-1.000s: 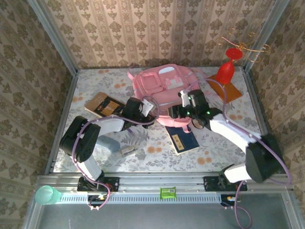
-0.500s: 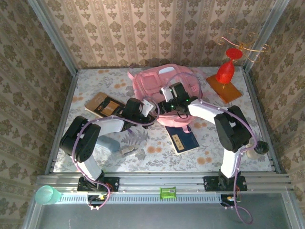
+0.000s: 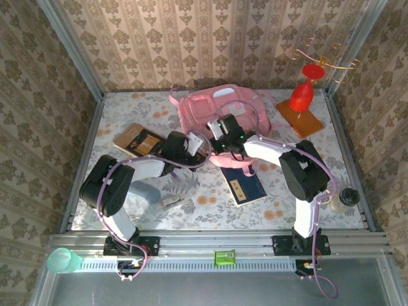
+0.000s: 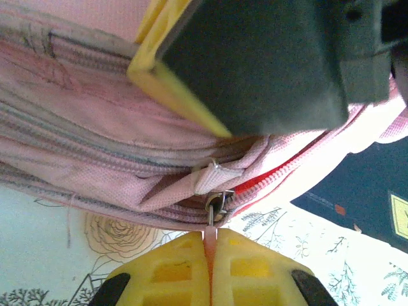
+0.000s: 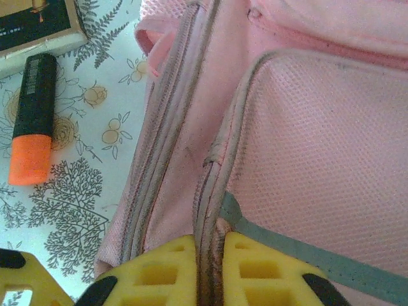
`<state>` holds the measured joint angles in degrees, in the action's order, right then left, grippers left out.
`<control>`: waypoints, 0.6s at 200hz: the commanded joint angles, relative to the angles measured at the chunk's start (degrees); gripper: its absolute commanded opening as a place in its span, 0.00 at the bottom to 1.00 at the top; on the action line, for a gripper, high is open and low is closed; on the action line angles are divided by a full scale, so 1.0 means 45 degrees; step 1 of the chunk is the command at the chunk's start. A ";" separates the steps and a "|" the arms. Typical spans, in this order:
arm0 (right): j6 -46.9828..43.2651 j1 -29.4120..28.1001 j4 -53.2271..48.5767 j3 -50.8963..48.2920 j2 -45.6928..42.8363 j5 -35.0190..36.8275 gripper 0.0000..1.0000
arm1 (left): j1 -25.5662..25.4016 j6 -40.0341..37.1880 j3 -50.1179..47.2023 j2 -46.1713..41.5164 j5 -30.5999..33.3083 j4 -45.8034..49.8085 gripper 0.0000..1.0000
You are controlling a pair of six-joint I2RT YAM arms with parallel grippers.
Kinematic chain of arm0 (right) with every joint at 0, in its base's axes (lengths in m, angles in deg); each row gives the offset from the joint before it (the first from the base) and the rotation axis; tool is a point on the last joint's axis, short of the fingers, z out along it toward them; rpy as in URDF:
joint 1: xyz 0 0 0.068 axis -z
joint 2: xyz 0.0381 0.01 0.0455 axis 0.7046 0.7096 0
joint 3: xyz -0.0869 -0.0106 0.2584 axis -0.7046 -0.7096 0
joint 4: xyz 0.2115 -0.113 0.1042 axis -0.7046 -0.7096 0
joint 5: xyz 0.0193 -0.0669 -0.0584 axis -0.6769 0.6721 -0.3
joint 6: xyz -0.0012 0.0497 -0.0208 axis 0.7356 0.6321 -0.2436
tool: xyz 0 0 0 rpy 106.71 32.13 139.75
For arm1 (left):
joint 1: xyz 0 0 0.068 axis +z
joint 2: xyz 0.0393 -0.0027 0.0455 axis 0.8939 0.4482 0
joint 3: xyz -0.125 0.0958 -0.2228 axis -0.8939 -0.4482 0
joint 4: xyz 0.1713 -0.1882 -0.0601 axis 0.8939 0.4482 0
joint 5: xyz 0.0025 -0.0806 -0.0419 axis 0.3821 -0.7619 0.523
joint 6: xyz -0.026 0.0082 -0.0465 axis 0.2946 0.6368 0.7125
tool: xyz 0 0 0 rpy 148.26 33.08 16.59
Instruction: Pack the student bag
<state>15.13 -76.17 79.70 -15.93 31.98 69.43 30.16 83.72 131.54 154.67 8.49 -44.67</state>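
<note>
Sprawling pink student bag (image 3: 203,108), grey zips | left end effector (image 4: 210,255) pinches zip pull (image 4: 217,203) | right end effector (image 5: 210,258) pinches seam (image 5: 207,191)

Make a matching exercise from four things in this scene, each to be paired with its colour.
Things:
1. student bag
2. marker lying beside the bag
3. book at the bag's near edge
4. cup on the front rail

Colours:
A. dark blue
B. pink
C. black and orange
D. pale green

Pairs: 1-B, 2-C, 3-A, 4-D
</note>
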 commanded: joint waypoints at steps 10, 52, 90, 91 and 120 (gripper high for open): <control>0.0136 0.0351 -0.0658 0.0606 -0.0608 0.1598 0.00 | 0.0046 0.0099 -0.0177 -0.0127 -0.0290 0.0249 0.00; 0.0648 0.0434 -0.1465 0.1342 -0.1786 0.0873 0.00 | 0.0076 -0.0014 -0.0140 -0.0209 -0.0548 0.0218 0.00; 0.0774 0.0670 -0.2614 0.2153 -0.2481 0.0514 0.00 | 0.0072 -0.0252 -0.0203 -0.0486 -0.0507 0.0394 0.00; 0.0769 0.0677 -0.2648 0.2160 -0.2500 0.0519 0.00 | 0.0074 -0.0243 -0.0205 -0.0487 -0.0496 0.0395 0.00; 0.0647 0.1001 -0.3612 0.3074 -0.2681 0.0279 0.00 | 0.0073 -0.0343 -0.0358 -0.0547 -0.0464 0.0397 0.00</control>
<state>17.17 -73.59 66.17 -7.43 24.39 70.45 30.09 83.52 131.54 153.42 6.87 -45.15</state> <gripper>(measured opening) 0.079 0.058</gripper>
